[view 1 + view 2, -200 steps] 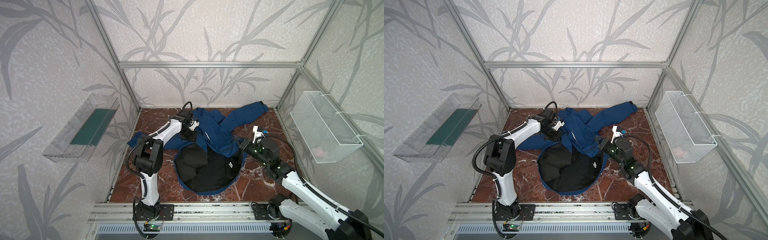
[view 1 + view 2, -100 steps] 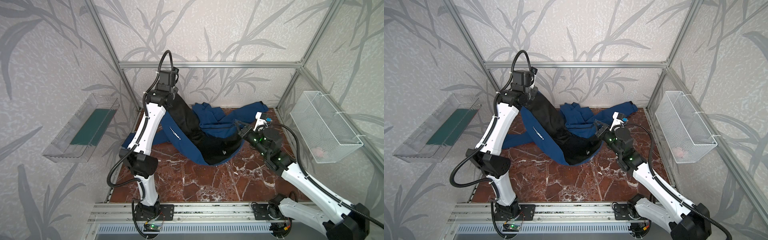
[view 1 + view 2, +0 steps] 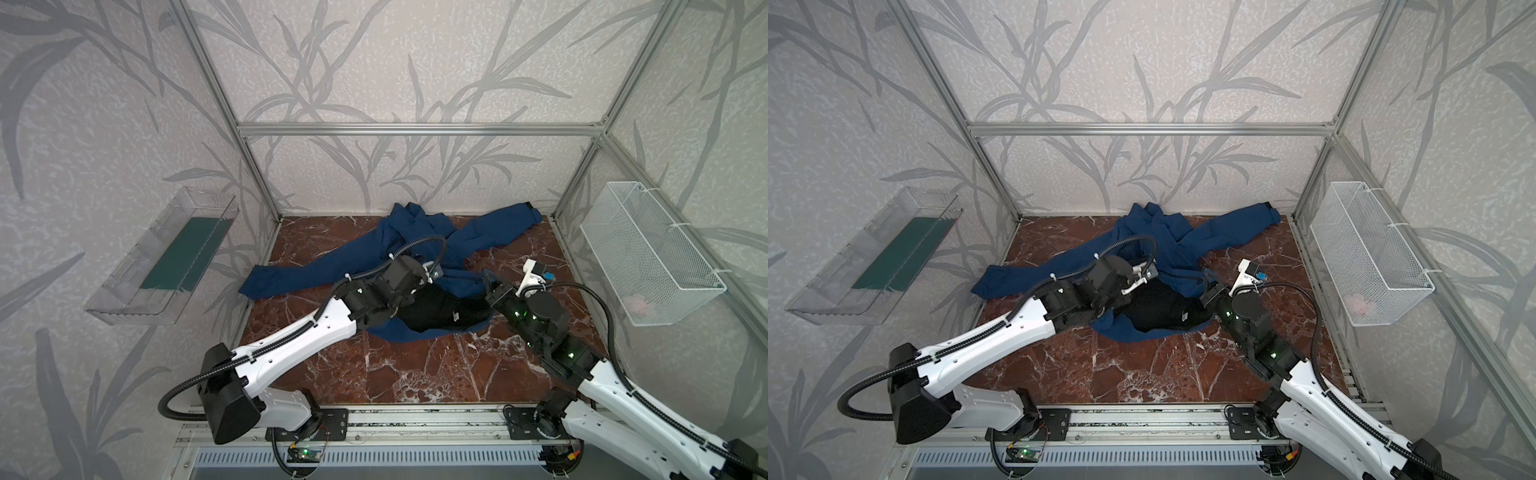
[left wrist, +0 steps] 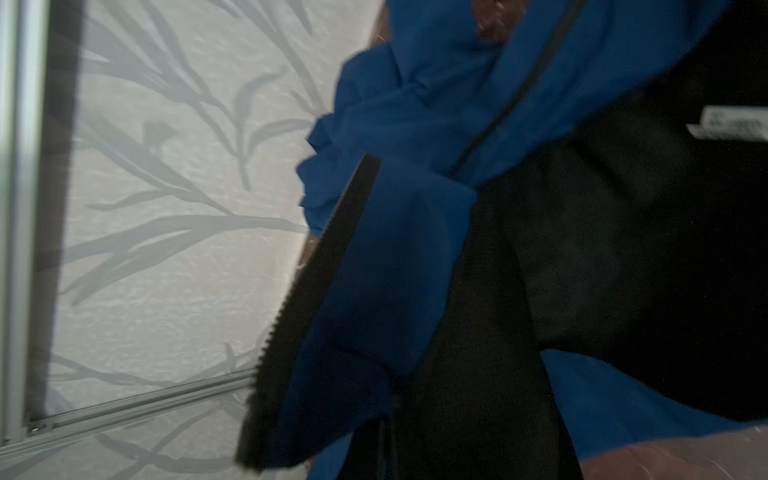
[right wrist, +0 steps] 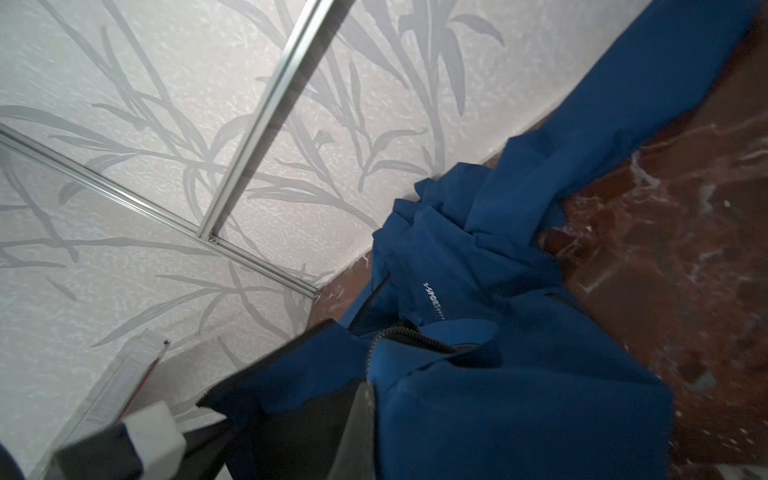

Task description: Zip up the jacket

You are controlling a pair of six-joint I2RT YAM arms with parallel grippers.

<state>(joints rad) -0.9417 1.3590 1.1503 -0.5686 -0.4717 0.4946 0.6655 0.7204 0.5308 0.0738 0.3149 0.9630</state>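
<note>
The jacket (image 3: pixel 415 249) lies crumpled on the red marble tabletop (image 3: pixel 415 374), towards the back wall and roughly central in both top views. One sleeve (image 3: pixel 498 228) stretches to the far right corner, and the other sleeve (image 3: pixel 299 274) trails out to the left. The front is open: the black lining (image 3: pixel 436 307) faces up on the near side, with a small white label (image 3: pixel 456 316) showing on it. The left gripper (image 3: pixel 430 282) sits at the left edge of the lining, its jaws pressed together on the jacket's cloth (the fingertips themselves are hidden by fabric). In the left wrist view a loose run of zipper teeth (image 4: pixel 316 266) edges a blue fold close to the lens. The right gripper (image 3: pixel 489 289) sits at the lining's right edge, its jaws likewise pinched on the jacket's front edge. In the right wrist view the cloth bunches against one finger (image 5: pixel 361 419), and white lettering (image 5: pixel 434 301) shows further along the blue panel. A white wire basket (image 3: pixel 648 257) hangs on the right wall. A clear tray (image 3: pixel 166 257) hangs on the left wall.
</note>
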